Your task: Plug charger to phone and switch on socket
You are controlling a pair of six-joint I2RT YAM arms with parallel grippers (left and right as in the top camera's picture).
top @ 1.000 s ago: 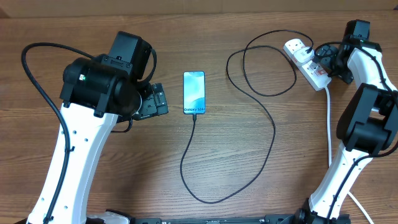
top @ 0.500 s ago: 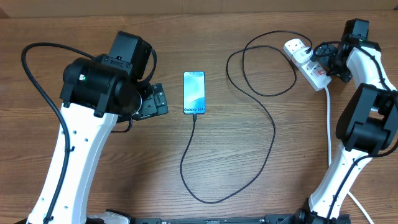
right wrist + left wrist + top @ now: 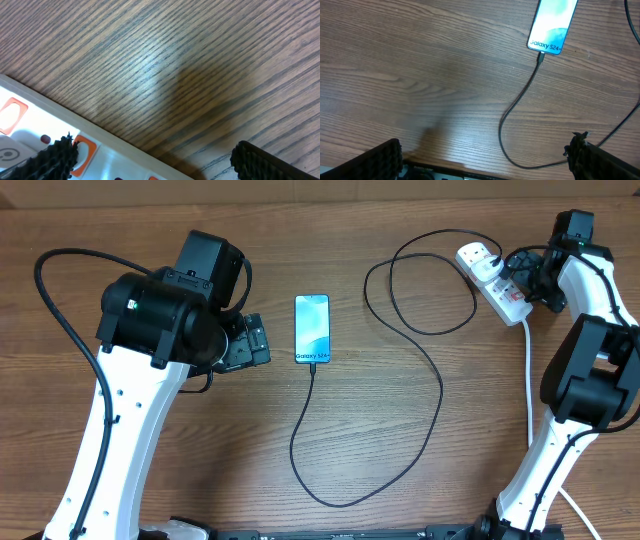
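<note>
Socket point(image 3: 497, 280) point(image 3: 110, 157) seemingly shared: overhead, right wrist

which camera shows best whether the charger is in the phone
The left wrist view: the phone sits close, and the charger tip meets its short edge below the "Galaxy S24" text. Overhead shows the whole phone, but small. The right wrist view shows only the socket and tabletop.

Pose: left arm point(image 3: 120, 420) bent at elbow, left gripper point(image 3: 255, 342) jaws wide apart, holding nothing. Far side: right arm point(image 3: 595, 285) reaches forward, right gripper point(image 3: 520, 277) jaws wide apart.
</note>
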